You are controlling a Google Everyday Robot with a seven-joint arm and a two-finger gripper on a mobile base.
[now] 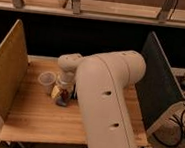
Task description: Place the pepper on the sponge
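The sponge (61, 102), a small blue-grey block, lies on the wooden table (30, 117) just left of the big white arm (108, 100). My gripper (62, 89) hangs straight down from the wrist, directly over the sponge and close to it. I cannot make out the pepper; it is hidden at or under the gripper.
A clear plastic cup (47, 80) stands just left of the gripper. A dark block (74, 94) sits against the arm on the gripper's right. A wooden panel (6, 68) walls the table's left side, and a dark panel (158, 81) the right side.
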